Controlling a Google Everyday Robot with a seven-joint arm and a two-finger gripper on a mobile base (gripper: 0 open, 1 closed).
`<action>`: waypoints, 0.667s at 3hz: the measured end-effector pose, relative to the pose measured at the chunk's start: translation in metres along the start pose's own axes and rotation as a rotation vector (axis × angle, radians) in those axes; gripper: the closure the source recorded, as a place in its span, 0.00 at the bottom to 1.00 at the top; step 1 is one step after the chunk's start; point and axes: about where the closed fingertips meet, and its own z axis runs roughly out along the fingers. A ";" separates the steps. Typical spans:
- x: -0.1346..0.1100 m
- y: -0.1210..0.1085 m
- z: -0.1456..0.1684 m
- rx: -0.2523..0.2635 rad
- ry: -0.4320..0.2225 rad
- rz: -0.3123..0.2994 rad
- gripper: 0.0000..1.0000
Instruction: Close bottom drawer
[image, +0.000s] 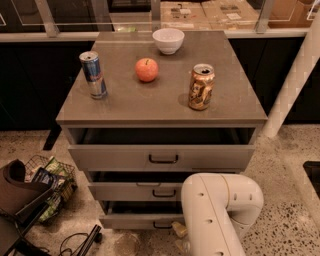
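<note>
The bottom drawer (135, 220) is the lowest grey front of the cabinet (160, 107), with a small black bar handle (161, 226). It stands a little pulled out, with a dark gap above its front. My white arm (220, 212) comes in from the lower right and covers the drawer's right part. My gripper (179, 230) shows only as a pale tip just right of the handle, close against the drawer front. Most of it is hidden behind the arm.
The middle drawer (135, 191) and top drawer (160, 157) also stand slightly out. On the cabinet top are a blue can (93, 74), an apple (147, 69), a white bowl (168, 40) and a gold can (201, 86). A wire basket (47, 182) and cables (80, 240) lie on the floor at left.
</note>
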 end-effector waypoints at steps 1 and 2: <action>0.000 0.000 0.000 0.000 0.000 0.000 0.61; 0.000 0.000 0.000 0.000 0.000 0.000 0.86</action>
